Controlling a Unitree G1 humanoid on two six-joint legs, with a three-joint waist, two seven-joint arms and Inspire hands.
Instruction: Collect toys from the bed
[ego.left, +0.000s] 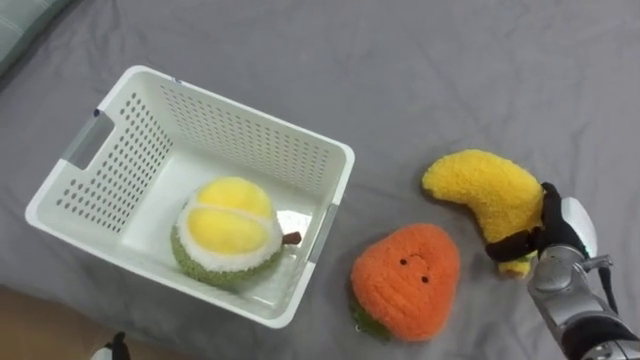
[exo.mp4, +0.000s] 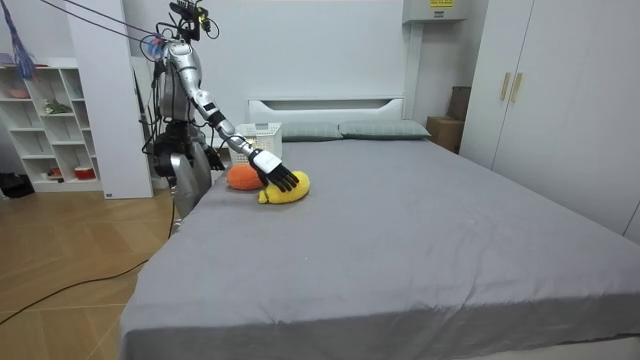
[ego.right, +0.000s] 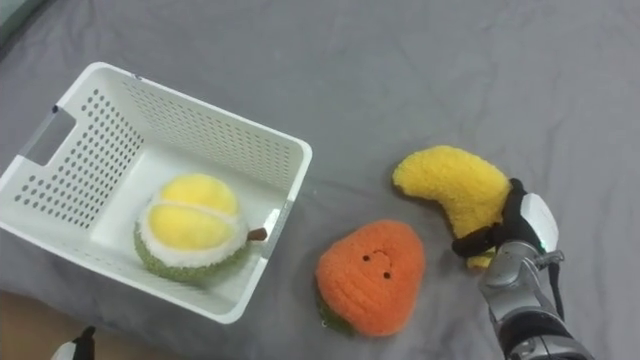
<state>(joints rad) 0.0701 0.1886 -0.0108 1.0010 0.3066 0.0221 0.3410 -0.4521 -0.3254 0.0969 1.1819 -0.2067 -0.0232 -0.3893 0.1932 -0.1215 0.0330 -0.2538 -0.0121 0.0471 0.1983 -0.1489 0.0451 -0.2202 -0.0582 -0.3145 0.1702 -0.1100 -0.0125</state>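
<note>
**Right hand (ego.left: 548, 238).** It sits at the right edge of the left eye view, in the lower half. Its dark fingers (ego.left: 512, 247) are open around the lower end of the yellow plush toy (ego.left: 478, 185). The toy lies on the grey bed (ego.left: 450, 60) and extends up and to the left of the hand. It appears to rest on the sheet, not yet lifted.

**Left hand (ego.left: 112, 349).** A small part shows at the bottom edge, lower left. Its finger position cannot be determined.

**Surroundings.** The orange plush toy (ego.left: 405, 282) lies at bottom centre, near the yellow one and apparently apart from it. The white basket (ego.left: 240, 105) fills the left half of the frame. It holds a round green and yellow plush toy (ego.left: 225, 232) against its lower right wall. The upper left part of the basket floor is bare.

**Step in hand (judged).** Carry the yellow toy to the basket.

1. Close the fingers and check the grasp before lifting. The toy will be held by one end, so the free end will probably droop.
2. Lift straight up first. The orange toy lies between the hand and the basket, and a low sweep could drag it.
3. Cross the basket's right wall with clearance. The basket looks light and may slide if struck.
4. Let go over the bare part of the floor, not on top of the round toy.
</note>
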